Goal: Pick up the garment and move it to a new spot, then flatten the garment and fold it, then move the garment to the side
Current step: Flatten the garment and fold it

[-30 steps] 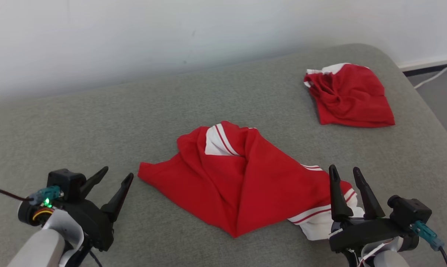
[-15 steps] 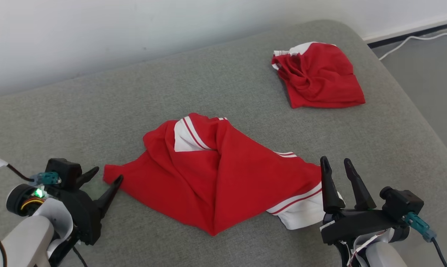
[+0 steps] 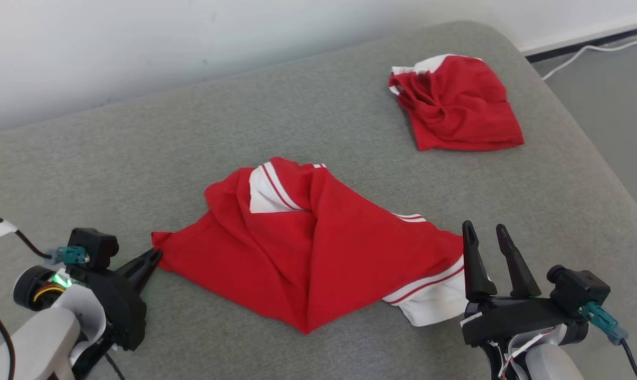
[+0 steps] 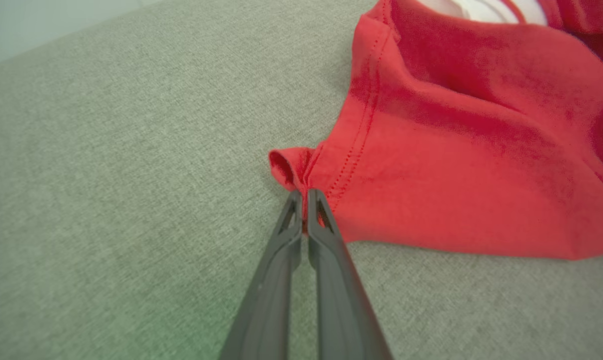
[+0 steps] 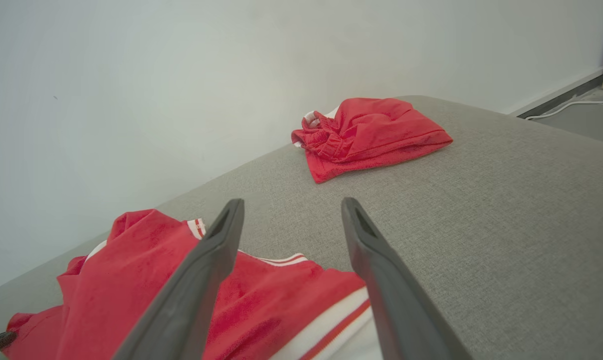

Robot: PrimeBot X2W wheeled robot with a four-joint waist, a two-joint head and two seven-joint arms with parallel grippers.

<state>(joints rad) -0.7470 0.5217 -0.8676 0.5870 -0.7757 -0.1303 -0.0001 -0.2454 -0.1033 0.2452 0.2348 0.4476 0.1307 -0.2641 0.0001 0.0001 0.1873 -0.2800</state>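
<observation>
a grey cushion (image 3: pixel 139 158) is seen w/ a red shirt (image 3: pixel 308 253) laid crumpled at its middle, white trim shown at top & lower right. a 2nd red garment (image 3: pixel 456 105) is bunched near the far right corner, well apart. the left gripper (image 3: pixel 152 257) is clamped on the shirt's left corner, fingers pressed together on the hem. the right gripper (image 3: pixel 483 227) is held spread apart by the shirt's right edge, nothing btwn its fingers.

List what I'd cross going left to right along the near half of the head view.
left gripper, jaws shut → red garment, its left corner pinched in those jaws → right gripper, jaws open.
</observation>
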